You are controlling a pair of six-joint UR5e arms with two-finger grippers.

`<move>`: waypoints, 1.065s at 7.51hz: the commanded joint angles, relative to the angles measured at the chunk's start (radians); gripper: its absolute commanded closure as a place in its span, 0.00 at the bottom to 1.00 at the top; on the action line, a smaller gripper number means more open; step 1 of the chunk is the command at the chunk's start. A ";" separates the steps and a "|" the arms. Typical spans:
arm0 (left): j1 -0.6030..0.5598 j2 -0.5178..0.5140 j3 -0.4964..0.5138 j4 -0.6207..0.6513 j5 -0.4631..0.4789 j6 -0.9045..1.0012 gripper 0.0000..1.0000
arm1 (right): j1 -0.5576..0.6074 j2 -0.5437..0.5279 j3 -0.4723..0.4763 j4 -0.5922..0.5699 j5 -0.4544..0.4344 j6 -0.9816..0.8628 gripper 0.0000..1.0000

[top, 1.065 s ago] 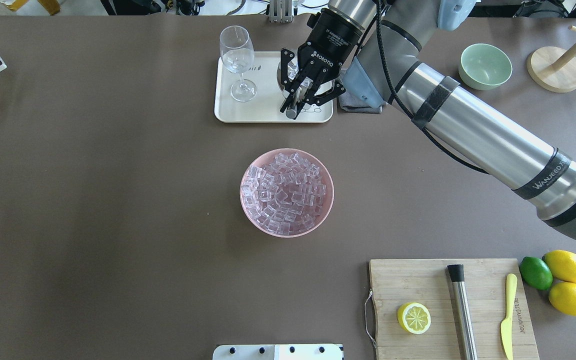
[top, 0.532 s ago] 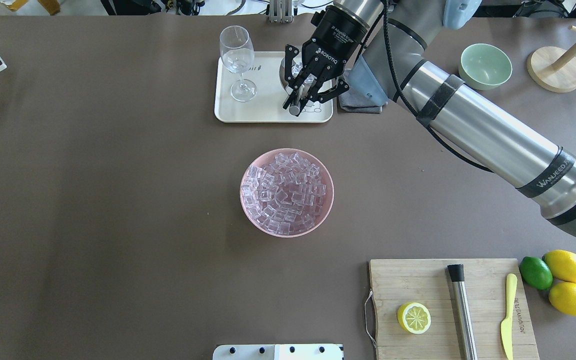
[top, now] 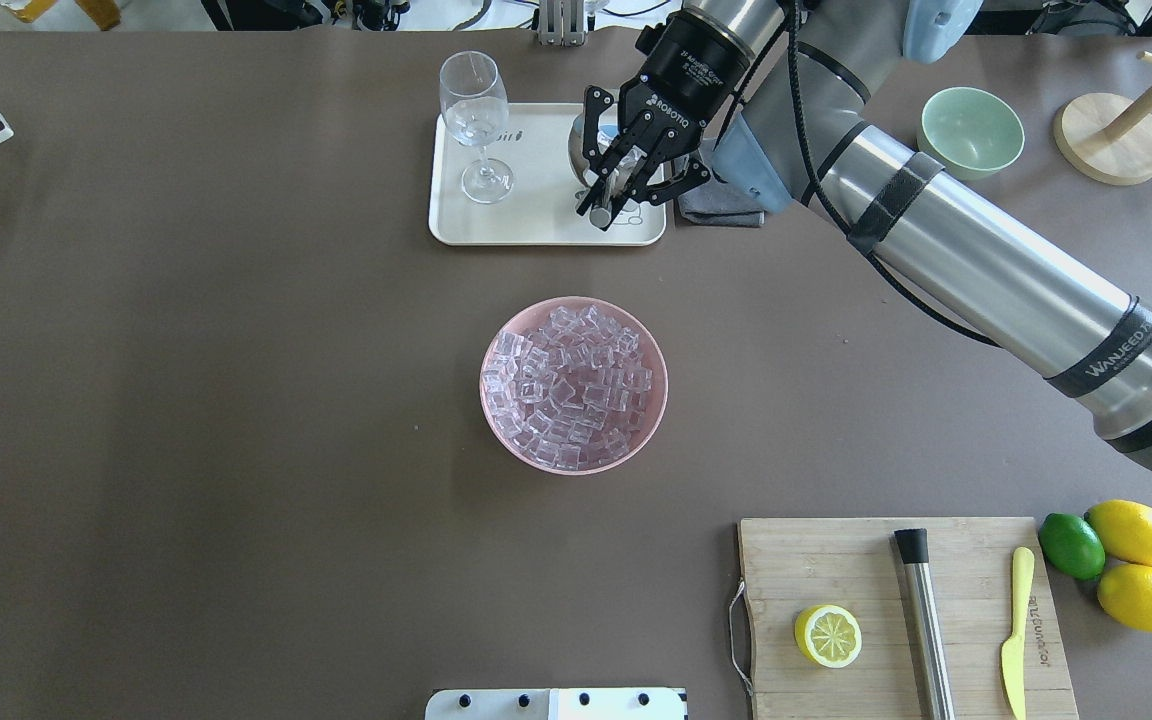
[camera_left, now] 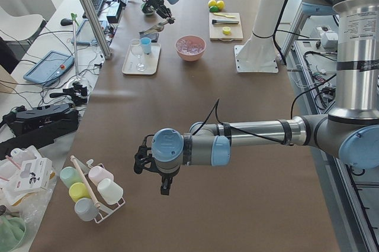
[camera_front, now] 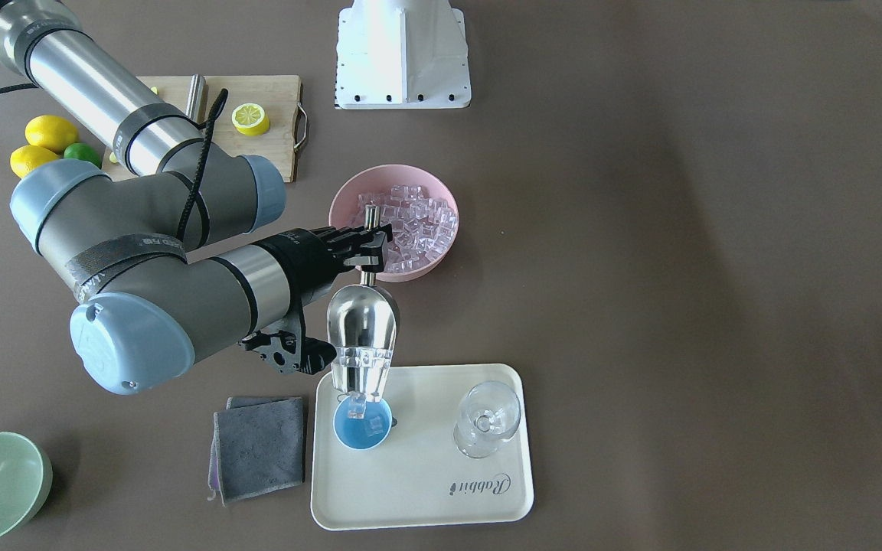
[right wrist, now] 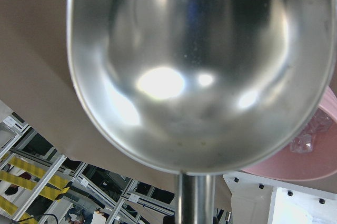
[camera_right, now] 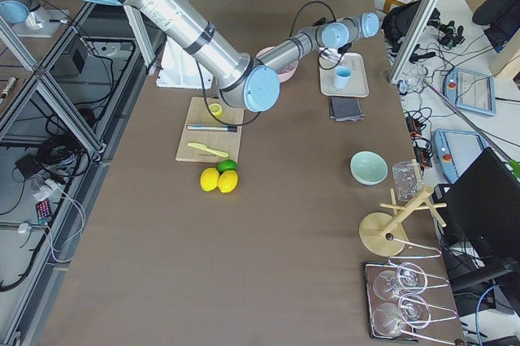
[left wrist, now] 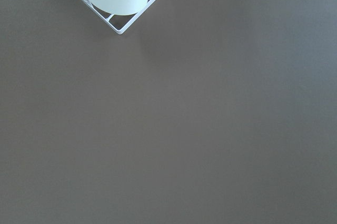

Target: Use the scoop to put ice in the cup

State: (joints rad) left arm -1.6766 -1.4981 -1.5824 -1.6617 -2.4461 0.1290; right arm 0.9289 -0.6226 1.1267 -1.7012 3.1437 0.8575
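Observation:
My right gripper (camera_front: pixel 368 249) is shut on the thin handle of the steel scoop (camera_front: pixel 362 337). The scoop hangs steeply, mouth down, right above the light-blue cup (camera_front: pixel 362 427) on the cream tray (camera_front: pixel 479 497). A few ice cubes (camera_front: pixel 362 366) sit at the scoop's mouth, and one (camera_front: pixel 355 406) is in or dropping into the cup. The pink bowl (top: pixel 573 385) holds many more cubes. In the overhead view the gripper (top: pixel 604 197) and scoop (top: pixel 584 140) hide the cup. The scoop's trough (right wrist: pixel 200 66) fills the right wrist view. My left gripper (camera_left: pixel 148 163) shows only in the exterior left view; it is open.
A stemmed glass (camera_front: pixel 487 419) stands on the tray left of the cup. A grey cloth (camera_front: pixel 257 444) lies beside the tray. A green bowl (top: pixel 971 130) sits far right. The cutting board (top: pixel 836 570) carries a lemon half, steel cylinder (top: pixel 924 620) and yellow knife (top: pixel 1016 630).
My right wrist has shifted a little to the right and farther back over the tray. The scoop stays gripped and now stands steeper over the cup.

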 commanded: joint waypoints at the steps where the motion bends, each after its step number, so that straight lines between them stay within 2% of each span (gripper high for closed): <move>1: 0.052 -0.005 -0.041 -0.003 -0.014 -0.165 0.02 | 0.001 -0.002 0.002 0.000 0.010 0.000 1.00; 3: 0.118 -0.022 -0.086 -0.004 -0.014 -0.288 0.02 | 0.001 -0.003 0.002 0.000 0.015 -0.002 1.00; 8: 0.121 -0.002 -0.110 0.000 -0.016 -0.299 0.02 | 0.001 -0.008 0.004 0.000 0.026 -0.005 1.00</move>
State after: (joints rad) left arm -1.5520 -1.5115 -1.6921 -1.6603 -2.4587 -0.1741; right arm 0.9296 -0.6283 1.1290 -1.7012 3.1660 0.8551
